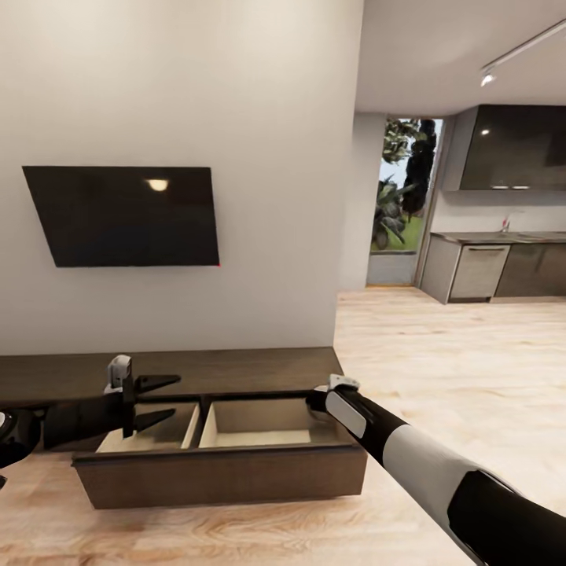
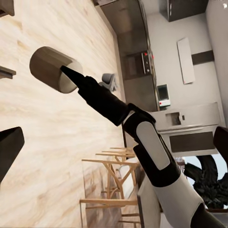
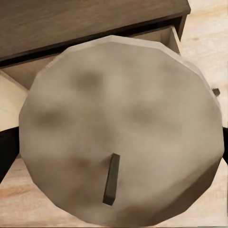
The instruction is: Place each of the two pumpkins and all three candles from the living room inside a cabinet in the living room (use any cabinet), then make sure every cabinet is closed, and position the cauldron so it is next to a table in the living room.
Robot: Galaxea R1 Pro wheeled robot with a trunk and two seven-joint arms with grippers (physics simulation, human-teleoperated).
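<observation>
The cabinet (image 1: pixel 236 368) is a long, low, dark brown unit under the wall TV. Its drawer (image 1: pixel 220 472) is pulled out, showing two pale wood compartments. My right gripper (image 1: pixel 318 399) reaches over the right compartment and is shut on a beige candle (image 3: pixel 118 118). The candle's flat top and dark wick (image 3: pixel 111 179) face the right wrist camera. In the left wrist view the same candle (image 2: pixel 50 66) sits at the tip of the right gripper (image 2: pixel 71 78). My left gripper (image 1: pixel 177 395) hovers open over the left compartment, holding nothing.
A black TV (image 1: pixel 126 214) hangs on the white wall above the cabinet. Light wood floor (image 1: pixel 440 354) runs right towards dark grey kitchen units (image 1: pixel 503 267) and a window. Wooden chairs (image 2: pixel 111 180) appear in the left wrist view.
</observation>
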